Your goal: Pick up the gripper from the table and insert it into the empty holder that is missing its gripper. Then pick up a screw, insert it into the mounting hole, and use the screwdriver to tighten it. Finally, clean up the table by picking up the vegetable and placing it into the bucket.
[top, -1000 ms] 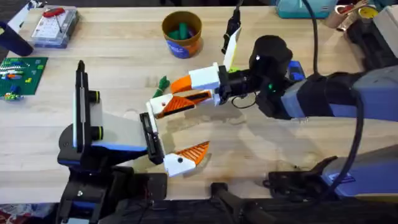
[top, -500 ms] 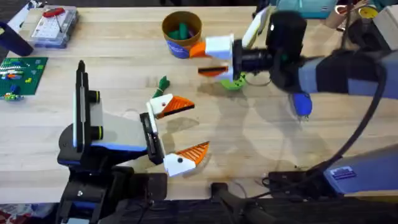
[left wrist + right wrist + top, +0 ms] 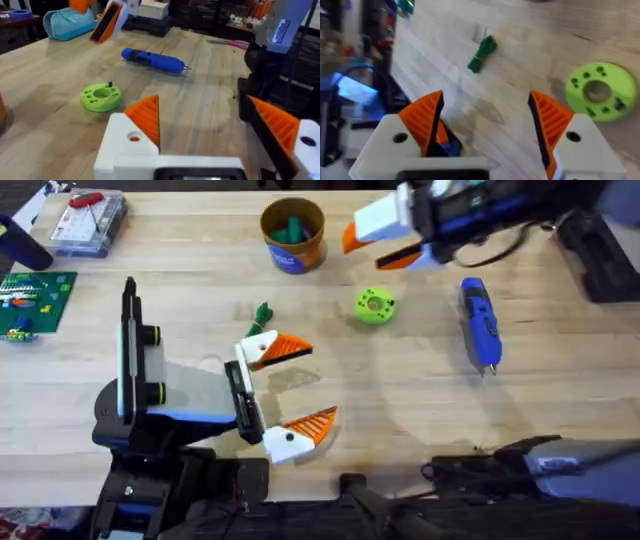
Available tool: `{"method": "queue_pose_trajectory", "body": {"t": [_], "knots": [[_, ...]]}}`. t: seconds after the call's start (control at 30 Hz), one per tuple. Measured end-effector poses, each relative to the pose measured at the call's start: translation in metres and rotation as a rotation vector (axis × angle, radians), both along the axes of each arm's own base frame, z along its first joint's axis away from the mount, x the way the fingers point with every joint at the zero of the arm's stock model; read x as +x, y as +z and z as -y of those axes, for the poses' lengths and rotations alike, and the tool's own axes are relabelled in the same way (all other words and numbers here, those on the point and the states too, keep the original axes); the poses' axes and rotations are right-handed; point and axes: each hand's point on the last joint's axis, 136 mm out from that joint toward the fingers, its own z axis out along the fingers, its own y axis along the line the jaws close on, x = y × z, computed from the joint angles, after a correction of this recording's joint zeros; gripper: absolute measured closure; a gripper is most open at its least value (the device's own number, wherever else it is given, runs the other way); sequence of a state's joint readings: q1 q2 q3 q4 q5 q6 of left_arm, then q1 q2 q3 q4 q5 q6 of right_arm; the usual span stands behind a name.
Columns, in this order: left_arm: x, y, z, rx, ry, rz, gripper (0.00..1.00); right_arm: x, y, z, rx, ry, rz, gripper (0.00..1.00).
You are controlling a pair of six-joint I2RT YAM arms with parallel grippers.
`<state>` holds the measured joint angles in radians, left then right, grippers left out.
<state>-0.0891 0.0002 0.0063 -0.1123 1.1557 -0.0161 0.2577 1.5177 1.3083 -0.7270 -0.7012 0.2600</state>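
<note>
My right hand (image 3: 385,242) hangs empty, fingers apart, above the desk (image 3: 420,400) near the bucket (image 3: 293,234), so a careless sweep could topple it.

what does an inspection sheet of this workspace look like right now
surface: light wooden table, no spills seen
job's things: both orange-tipped pieces sit on the holder; orange bucket with a green item inside; small green vegetable on the table; blue screwdriver lying flat; lime-green disc beside it
clutter: clear plastic box, green circuit board, both at the far left
grippers: right gripper raised near the far edge, fingers open, empty; left gripper open, empty
cables: black cable near the table's front edge
surroundings: teal bag on the table's edge
</note>
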Motion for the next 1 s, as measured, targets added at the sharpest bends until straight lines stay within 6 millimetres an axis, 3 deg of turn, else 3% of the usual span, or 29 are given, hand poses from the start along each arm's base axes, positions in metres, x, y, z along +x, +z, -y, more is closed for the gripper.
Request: {"method": "queue_pose_trajectory", "body": {"t": [0.23, 0.43, 0.57, 0.73, 1.0], "knots": [[0.0, 0.0, 0.0, 0.0, 0.0, 0.0, 0.009, -0.049, 0.043, 0.044, -0.245, 0.028, 0.122, 0.004], [0.0, 0.0, 0.0, 0.0, 0.0, 0.0, 0.009, -0.095, 0.048, 0.089, -0.45, -0.008, 0.13, 0.004], [0.0, 0.0, 0.0, 0.0, 0.0, 0.0, 0.009, -0.116, 0.04, 0.113, -0.573, -0.01, 0.084, 0.004], [0.0, 0.0, 0.0, 0.0, 0.0, 0.0, 0.009, -0.112, 0.033, 0.124, -0.65, -0.018, 0.071, 0.004], [0.0, 0.0, 0.0, 0.0, 0.0, 0.0, 0.009, -0.103, 0.025, 0.125, -0.677, -0.008, 0.054, 0.004]]}}
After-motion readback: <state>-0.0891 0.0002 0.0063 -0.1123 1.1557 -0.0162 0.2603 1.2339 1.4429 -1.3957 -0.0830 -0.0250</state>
